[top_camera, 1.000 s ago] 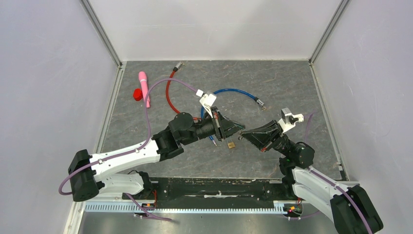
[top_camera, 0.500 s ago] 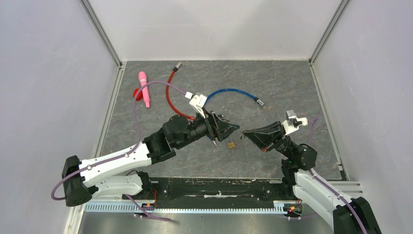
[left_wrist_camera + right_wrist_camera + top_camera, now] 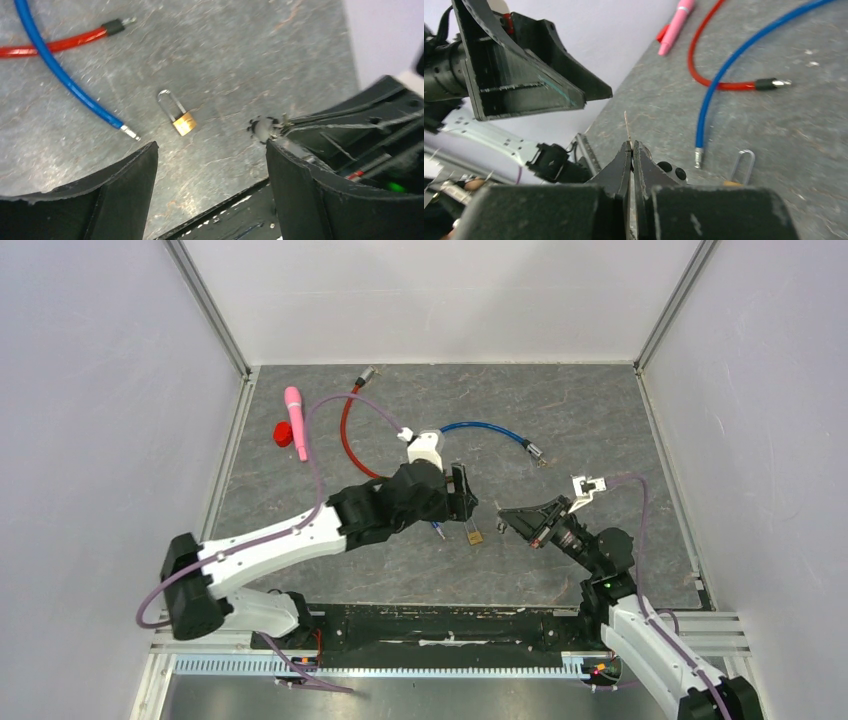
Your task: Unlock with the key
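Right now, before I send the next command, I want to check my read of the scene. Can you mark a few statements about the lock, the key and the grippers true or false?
1. The padlock lies on the table, in neither gripper. True.
2. The left gripper is shut on the padlock. False: it is open and empty, above the padlock.
3. The right gripper is shut on a thin metal piece, apparently the key. True.
4. The key is in the padlock. False: it is held apart from the padlock.
5. The pink pen lies beside the padlock. False: it lies far off at the table's left side, by a red cap.
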Robot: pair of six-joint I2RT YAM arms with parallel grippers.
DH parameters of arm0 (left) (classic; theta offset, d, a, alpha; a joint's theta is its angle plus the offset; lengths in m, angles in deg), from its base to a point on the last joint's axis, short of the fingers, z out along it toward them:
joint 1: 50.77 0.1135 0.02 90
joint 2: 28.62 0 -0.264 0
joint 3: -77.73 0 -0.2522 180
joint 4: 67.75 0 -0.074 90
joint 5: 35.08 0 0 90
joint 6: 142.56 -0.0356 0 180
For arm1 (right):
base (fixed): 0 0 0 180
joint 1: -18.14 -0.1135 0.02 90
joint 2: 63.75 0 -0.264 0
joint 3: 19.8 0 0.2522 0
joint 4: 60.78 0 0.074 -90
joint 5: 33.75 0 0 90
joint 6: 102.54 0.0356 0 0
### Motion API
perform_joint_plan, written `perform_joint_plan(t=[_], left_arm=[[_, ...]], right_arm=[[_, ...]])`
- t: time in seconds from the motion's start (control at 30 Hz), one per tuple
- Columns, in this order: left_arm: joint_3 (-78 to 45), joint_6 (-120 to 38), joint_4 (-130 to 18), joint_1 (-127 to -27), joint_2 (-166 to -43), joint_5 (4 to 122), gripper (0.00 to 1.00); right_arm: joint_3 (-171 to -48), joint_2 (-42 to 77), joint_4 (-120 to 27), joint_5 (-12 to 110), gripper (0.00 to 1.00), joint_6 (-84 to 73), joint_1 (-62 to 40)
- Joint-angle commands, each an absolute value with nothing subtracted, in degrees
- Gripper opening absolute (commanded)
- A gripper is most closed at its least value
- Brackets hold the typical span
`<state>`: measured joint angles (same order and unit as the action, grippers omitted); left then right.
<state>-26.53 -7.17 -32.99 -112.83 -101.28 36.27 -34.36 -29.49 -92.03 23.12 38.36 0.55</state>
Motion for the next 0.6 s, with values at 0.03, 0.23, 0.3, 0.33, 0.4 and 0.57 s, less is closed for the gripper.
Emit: perform_joint_plan(t=[0.03,0.23,0.3,0.33,0.4,0.57], left_arm=[[-17.4,0.3,-16.8,-110.4,-112.5,36.7,0.79],[-5.4,5.4,-5.2,-109.7,-128.8,39.9,0.74],[-1.4,5.9,-2.2,-109.7,-133.5,40.8,0.73],[0.6,5.7,-1.1,-109.7,-135.6,41.3,0.73],[4.0,6.1,1.6,-109.7,-140.0,42.0,0.72],[7.3,7.7,3.3,-109.7,-146.3,44.8,0.7]], right_arm=[[-36.9,-35.1,-70.4,33.8,0.0,28.8,0.9],[-38.2,-39.0,-61.4,39.2,0.0,25.1,1.0],[-38.0,-39.6,-60.9,39.6,0.0,25.0,0.9],[-37.9,-39.9,-60.6,39.7,0.0,25.0,0.9],[-37.6,-40.3,-60.5,39.7,0.0,25.1,0.8],[-37.3,-41.2,-60.1,40.2,0.0,24.7,0.4]])
